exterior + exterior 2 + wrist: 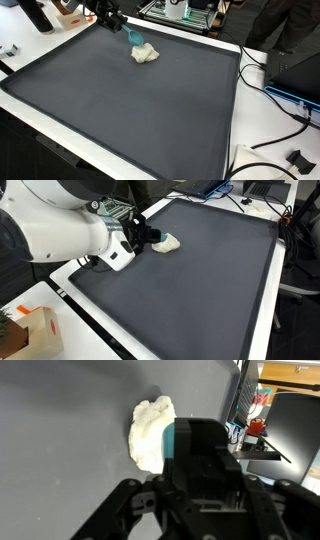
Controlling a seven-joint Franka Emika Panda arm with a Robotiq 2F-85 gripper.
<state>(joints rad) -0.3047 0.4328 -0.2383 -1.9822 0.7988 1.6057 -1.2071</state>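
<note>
One white lump lies on the gray mat; my gripper hovers low to reach it, a teal piece at its tip. The claw is pinching the teal piece.

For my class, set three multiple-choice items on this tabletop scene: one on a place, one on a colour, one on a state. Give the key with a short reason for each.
1. Where does the lump lie?
A. On the dark mat, close to the gripper
B. On top of a cardboard box
C. On the floor

2. What colour is the lump?
A. Red
B. White
C. Black

3. What state is the lump in?
A. Folded into a neat square
B. Rolled into a long tube
C. Crumpled and uneven

Key:
1 A, since both exterior views show it resting on the mat next to the gripper.
2 B, since it looks pale white against the dark mat in every view.
3 C, since the wrist view shows a bumpy, irregular outline.
</note>
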